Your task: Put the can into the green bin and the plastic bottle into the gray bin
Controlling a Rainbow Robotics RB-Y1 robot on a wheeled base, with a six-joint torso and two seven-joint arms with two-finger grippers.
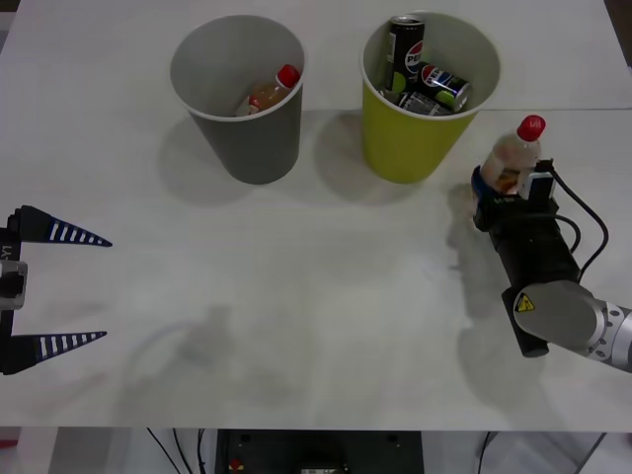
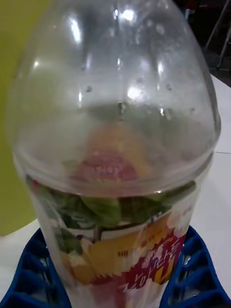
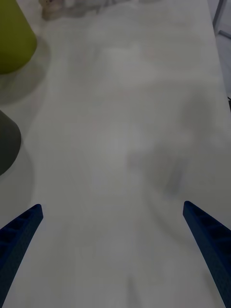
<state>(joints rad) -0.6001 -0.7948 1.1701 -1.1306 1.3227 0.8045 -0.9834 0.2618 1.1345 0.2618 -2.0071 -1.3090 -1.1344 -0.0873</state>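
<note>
The right gripper (image 1: 497,197) pinches the plastic bottle (image 1: 513,156) upright at its label, just right of the green bin (image 1: 420,148), which already holds cans. It still stands on the table (image 1: 316,326), so lift it and carry it level, past the green rim, to the gray bin (image 1: 247,138). The left gripper (image 1: 59,288) waits spread wide at the table's left edge.

Front view high over table (image 1: 316,326), right wrist close on plastic bottle (image 2: 115,159)

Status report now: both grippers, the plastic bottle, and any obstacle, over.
Right gripper shut on red-capped clear plastic bottle, upright beside yellow-green bin. Left gripper open, idle at table's left edge. Gray bin beyond yellow-green bin.
</note>
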